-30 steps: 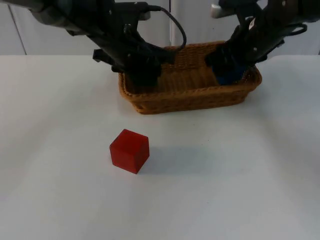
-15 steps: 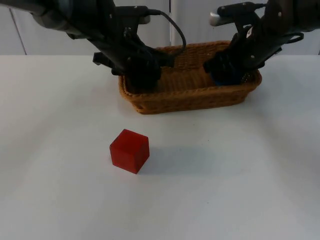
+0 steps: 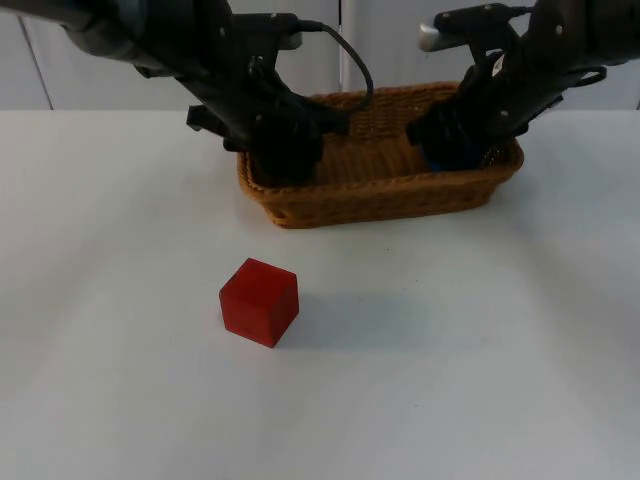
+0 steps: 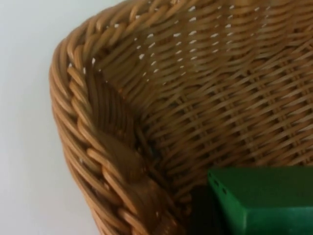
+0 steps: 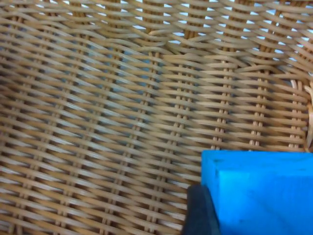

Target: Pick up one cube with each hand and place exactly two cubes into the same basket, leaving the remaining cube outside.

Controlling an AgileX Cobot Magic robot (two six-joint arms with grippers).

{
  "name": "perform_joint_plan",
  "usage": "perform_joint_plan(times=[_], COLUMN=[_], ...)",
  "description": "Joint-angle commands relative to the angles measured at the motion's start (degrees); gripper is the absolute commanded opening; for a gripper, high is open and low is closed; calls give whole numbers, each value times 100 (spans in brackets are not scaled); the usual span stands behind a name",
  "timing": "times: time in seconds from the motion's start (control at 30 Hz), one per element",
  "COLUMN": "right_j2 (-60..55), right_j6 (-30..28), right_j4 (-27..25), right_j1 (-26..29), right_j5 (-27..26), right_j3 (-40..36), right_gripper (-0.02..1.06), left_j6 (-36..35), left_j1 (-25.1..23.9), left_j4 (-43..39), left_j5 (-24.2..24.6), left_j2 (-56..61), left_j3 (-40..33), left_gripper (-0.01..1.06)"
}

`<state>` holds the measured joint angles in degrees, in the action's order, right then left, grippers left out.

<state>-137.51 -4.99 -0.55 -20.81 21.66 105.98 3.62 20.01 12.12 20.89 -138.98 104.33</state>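
Green cube [image 4: 266, 200] and blue cube [image 5: 261, 191] were held inside basket [image 3: 380, 205] by left tool [image 3: 285, 160] and right tool [image 3: 450, 150], release left; red cube [image 3: 259, 301] was left on tabletop [image 3: 450, 350].

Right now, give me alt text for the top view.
Both grippers, left gripper and right gripper, reach into a wicker basket at the back of a white table. A red cube sits alone on the table in front.

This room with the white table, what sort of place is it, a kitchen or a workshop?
Probably a robot test bench, not a kitchen: a bare white table against a grey partition, holding just a wicker basket and a red cube as practice props.
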Motion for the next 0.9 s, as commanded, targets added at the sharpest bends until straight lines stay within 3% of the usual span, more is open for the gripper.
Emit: perform_joint_plan(times=[0.0,0.03,0.07,0.23,0.27,0.33,0.47,0.87], right_j2=[7,7,7,7,7,30,115,1159], right_j6=[10,10,10,10,10,10,10,10], right_j4=[-15,-15,-15,-15,-15,-15,-1,55], right_j1=[26,26,26,26,26,26,26,26], right_j5=[-110,-110,-110,-110,-110,-98,-88,40], right_j3=[49,49,49,49,49,49,49,49], right_gripper=[49,52,52,62,62,63,62,62], left_j6=[21,21,21,21,21,21,21,21], left_j1=[-9,-9,-9,-9,-9,-9,-9,-9], left_j4=[72,72,72,72,72,72,72,97], left_j5=[35,35,35,112,112,131,144,341], left_j2=[6,6,6,6,6,17,59,908], left_j3=[48,48,48,59,59,59,59,59], left_gripper=[16,25,25,70,70,81,86,86])
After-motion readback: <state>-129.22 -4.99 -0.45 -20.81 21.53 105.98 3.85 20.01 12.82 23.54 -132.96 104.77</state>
